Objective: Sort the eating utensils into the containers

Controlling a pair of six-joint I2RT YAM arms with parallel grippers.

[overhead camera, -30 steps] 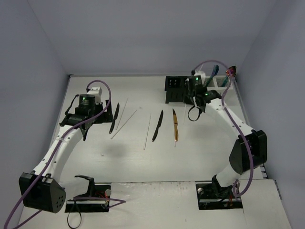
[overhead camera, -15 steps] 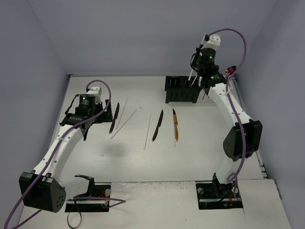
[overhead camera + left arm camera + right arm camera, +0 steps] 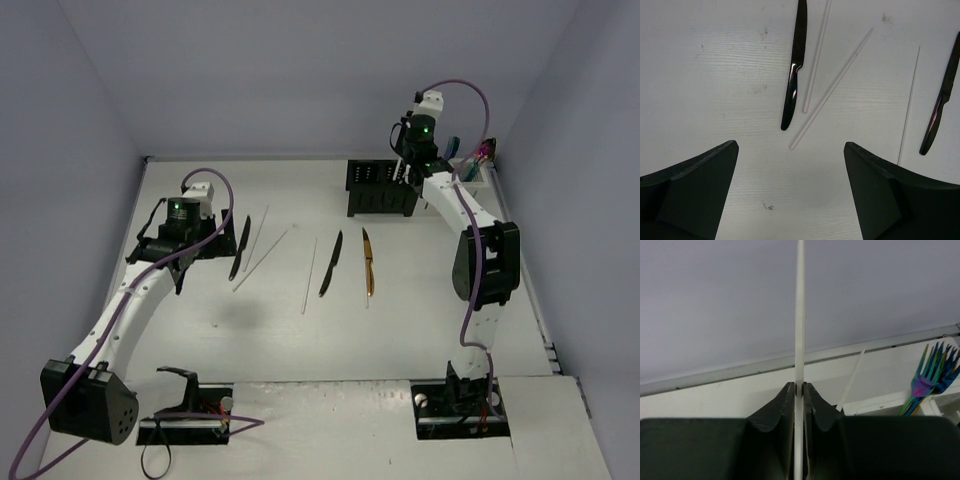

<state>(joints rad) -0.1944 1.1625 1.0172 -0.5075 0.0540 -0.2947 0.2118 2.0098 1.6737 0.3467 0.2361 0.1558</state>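
My right gripper point(image 3: 405, 168) hangs over the right end of the black container point(image 3: 380, 197), shut on an upright white chopstick point(image 3: 800, 315) that runs between its fingertips point(image 3: 799, 388). The white container point(image 3: 472, 172) at the back right holds iridescent and blue forks point(image 3: 932, 371) and a leaning chopstick point(image 3: 852, 380). On the table lie a black knife point(image 3: 795, 65), two white chopsticks point(image 3: 832, 95), a third chopstick point(image 3: 309, 272), another black knife point(image 3: 331, 263) and a gold knife point(image 3: 368, 262). My left gripper point(image 3: 790, 170) is open well above the table, short of the first knife, holding nothing.
Grey walls close in the table at the back and on both sides. The right arm's elbow point(image 3: 485, 262) hangs above the table's right side. The arm bases and purple cables sit at the near edge.
The right arm rose from low beside the black container and swung its wrist toward the back and slightly up with the chopstick. The left arm has not moved.
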